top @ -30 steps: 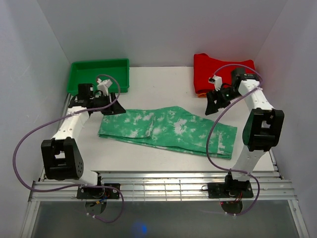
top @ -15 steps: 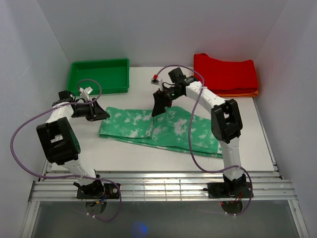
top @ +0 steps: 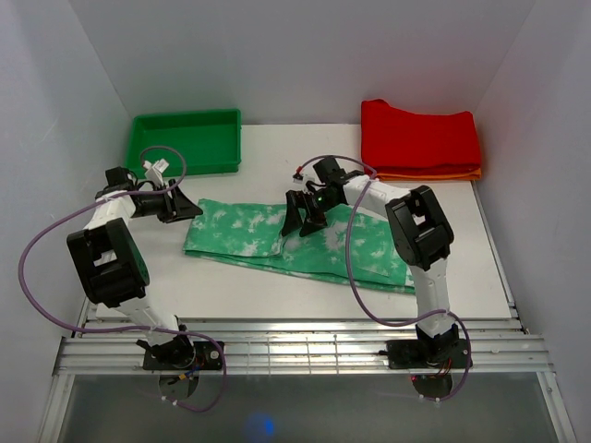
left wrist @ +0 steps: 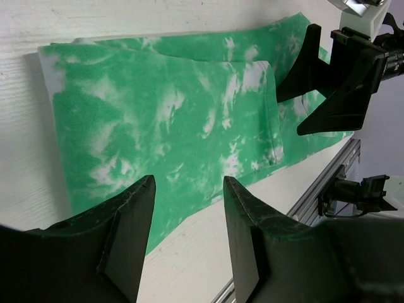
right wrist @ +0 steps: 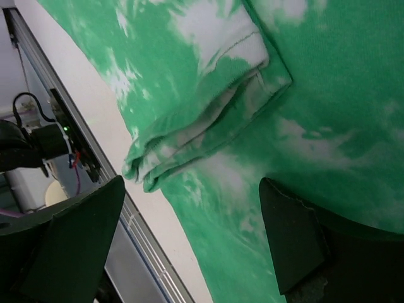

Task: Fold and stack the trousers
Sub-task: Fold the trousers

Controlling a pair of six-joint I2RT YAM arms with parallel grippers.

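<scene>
Mint-green, white-blotched cloth trousers (top: 319,242) lie lengthwise left-to-right on the white bench (top: 277,166), the right pincer (top: 303,223) gaping empty directly over their doubled-over middle edge (nearer arm), the left pincer (top: 192,209) likewise agape just beside their left end.

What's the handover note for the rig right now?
Left gripper: jaws open, empty, by the left end of the trousers.
Right gripper: jaws open, empty, over the folded-over edge mid-length.
Trousers: flat on the table, left part doubled over, not gripped.
Done: a first fold, it seems.
Left: further folds, then stacking, probably on the red pile at the far right.
</scene>
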